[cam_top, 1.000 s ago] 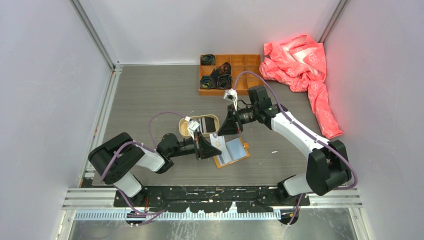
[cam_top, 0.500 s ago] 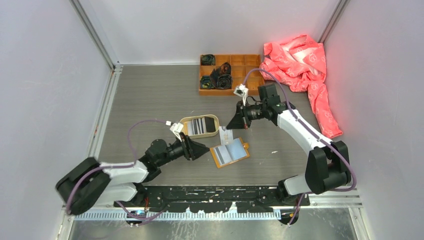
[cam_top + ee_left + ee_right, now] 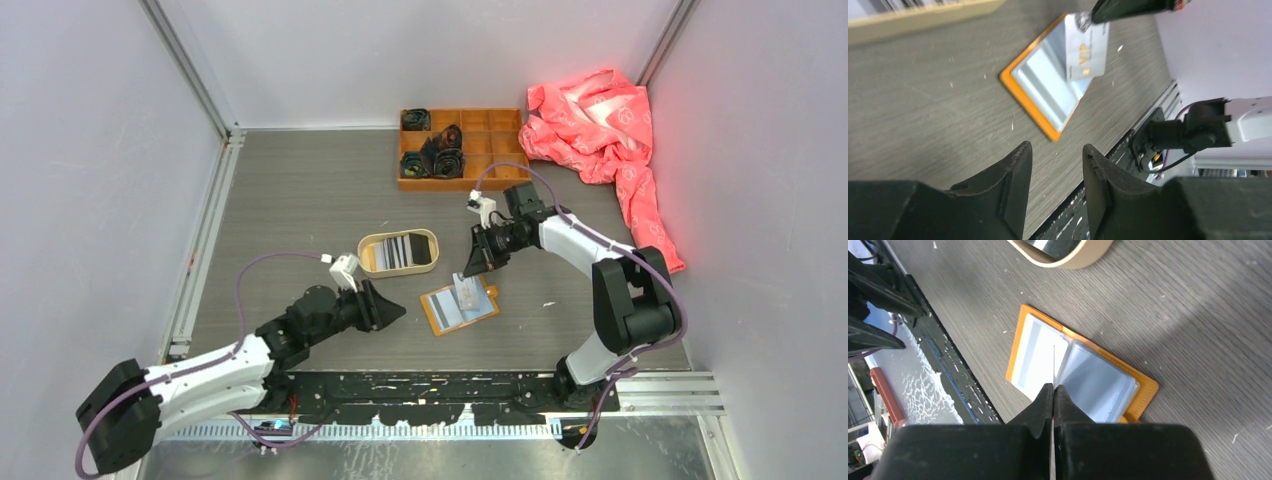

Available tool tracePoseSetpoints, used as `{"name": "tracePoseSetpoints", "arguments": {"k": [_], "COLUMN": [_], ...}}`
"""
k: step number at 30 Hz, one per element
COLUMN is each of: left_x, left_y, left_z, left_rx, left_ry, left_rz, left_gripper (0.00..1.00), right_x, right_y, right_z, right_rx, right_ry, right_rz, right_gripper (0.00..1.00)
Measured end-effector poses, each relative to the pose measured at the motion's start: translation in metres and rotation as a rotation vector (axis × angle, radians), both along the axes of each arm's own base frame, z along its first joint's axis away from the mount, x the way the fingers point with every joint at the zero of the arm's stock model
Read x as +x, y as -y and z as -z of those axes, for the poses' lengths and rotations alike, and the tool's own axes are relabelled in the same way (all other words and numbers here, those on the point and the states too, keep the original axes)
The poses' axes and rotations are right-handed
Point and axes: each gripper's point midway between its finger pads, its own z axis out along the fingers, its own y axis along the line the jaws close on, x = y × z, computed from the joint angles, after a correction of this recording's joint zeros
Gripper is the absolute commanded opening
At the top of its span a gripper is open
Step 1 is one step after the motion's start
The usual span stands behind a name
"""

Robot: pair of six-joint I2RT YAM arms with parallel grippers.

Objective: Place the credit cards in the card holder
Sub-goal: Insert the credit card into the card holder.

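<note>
Left claw (image 3: 398, 312) withdrawn, one card (image 3: 1087, 47), one holder (image 3: 1038, 95)

Oval tray (image 3: 1083, 255) cut off by the right wrist view's top edge. Card (image 3: 1053, 365) appears edge-on there; face not visible.

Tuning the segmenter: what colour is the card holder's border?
The card holder border is orange; right wrist view shows it best.

Robot lab cell: plain white walls (image 3: 90, 150), aluminium frame rails (image 3: 185, 70), grey table (image 3: 300, 190).
</note>
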Motion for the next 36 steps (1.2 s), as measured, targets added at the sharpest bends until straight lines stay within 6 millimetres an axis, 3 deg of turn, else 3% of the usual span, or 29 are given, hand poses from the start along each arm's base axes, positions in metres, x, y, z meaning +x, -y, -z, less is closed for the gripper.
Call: {"name": "tracePoseSetpoints", "arguments": {"k": [7, 12, 23, 31, 36], "left_x": [-0.019, -0.017, 0.003, 0.004, 0.005], "left_y": [0.011, 0.019, 0.036, 0.034, 0.035], "left_z": [0.055, 0.077, 0.076, 0.076, 0.071], "left_rx": [0.140, 0.197, 0.211, 0.221, 0.209], "left_ry": [-0.142, -0.199, -0.193, -0.188, -0.177], "left_rz": [0.010, -0.013, -0.059, -0.069, -0.070], "left_gripper": [0.42, 0.43, 0.43, 0.43, 0.43], "right_x": [-0.006, -0.008, -0.017, -0.015, -0.013], "right_y": [0.006, 0.004, 0.000, 0.003, 0.000], "right_z": [0.010, 0.008, 0.020, 0.002, 0.003], "right_rx": [-0.040, -0.027, -0.012, 0.026, 0.049], "right_ry": [-0.039, -0.063, -0.193, -0.143, -0.157], "right_rz": [0.035, 0.041, 0.087, 0.138, 0.157], "right_gripper": [0.01, 0.01, 0.01, 0.01, 0.01]}}
